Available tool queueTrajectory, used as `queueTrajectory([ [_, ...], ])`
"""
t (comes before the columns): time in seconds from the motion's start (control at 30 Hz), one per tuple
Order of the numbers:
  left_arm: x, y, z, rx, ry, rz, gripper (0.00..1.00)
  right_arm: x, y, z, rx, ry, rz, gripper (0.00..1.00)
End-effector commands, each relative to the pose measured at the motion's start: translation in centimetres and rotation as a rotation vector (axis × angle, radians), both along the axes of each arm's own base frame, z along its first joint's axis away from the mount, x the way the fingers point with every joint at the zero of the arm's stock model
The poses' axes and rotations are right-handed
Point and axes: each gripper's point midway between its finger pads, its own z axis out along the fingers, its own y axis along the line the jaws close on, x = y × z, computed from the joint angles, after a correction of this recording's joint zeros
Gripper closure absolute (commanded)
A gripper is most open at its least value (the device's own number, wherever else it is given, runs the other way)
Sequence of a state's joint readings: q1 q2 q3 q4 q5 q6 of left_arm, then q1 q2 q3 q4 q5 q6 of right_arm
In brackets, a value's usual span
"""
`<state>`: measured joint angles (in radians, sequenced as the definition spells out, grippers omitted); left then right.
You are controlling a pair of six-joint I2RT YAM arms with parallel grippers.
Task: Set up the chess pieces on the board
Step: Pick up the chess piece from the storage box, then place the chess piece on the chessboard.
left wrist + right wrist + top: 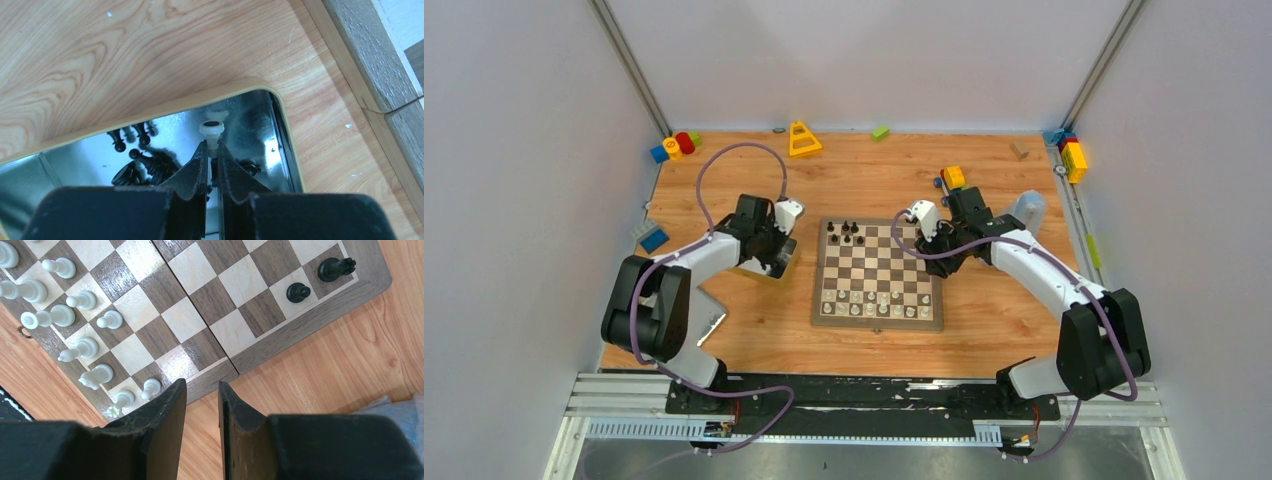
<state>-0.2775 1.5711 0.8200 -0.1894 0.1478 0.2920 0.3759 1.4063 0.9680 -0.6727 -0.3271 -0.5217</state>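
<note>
The board (879, 322) lies in the table's middle. Several white chess pieces (874, 300) stand on its two near rows, and a few black ones (846, 232) at its far left corner. My left gripper (774, 252) is over the silver tin (786, 266) left of the board. In the left wrist view it (212, 146) is shut on a white piece (212, 129), with black pieces (142, 167) lying in the tin (280, 125). My right gripper (929, 238) hangs open and empty by the board's right edge (300, 332), over bare table (201, 390).
Colourful toy blocks sit along the back edge (679, 145) and the right wall (1074, 158), with a yellow one (953, 177) behind the right arm. A clear plastic bag (1027, 208) lies right of the board. The tin's flat lid (709, 322) lies by the left arm's base.
</note>
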Motion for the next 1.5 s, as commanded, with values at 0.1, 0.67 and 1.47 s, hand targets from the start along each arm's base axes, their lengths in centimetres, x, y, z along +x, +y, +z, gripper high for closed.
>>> queueTrajectory([
  [0.1, -0.3, -1.0, 5.2, -0.062, -0.078, -0.138, 0.89, 1.9, 2.3, 4.6, 0.113, -0.069, 0.048, 0.69],
  [0.67, -5.1, -11.9, 18.2, -0.295, -0.123, -0.584, 0.88, 2.1, 11.6, 14.0, 0.621, 0.147, 0.23, 0.68],
  [1.47, -6.8, -18.7, 18.0, -0.312, -0.063, -0.685, 0.92, 2.2, 15.0, 13.3, 0.802, 0.482, 0.271, 0.52],
])
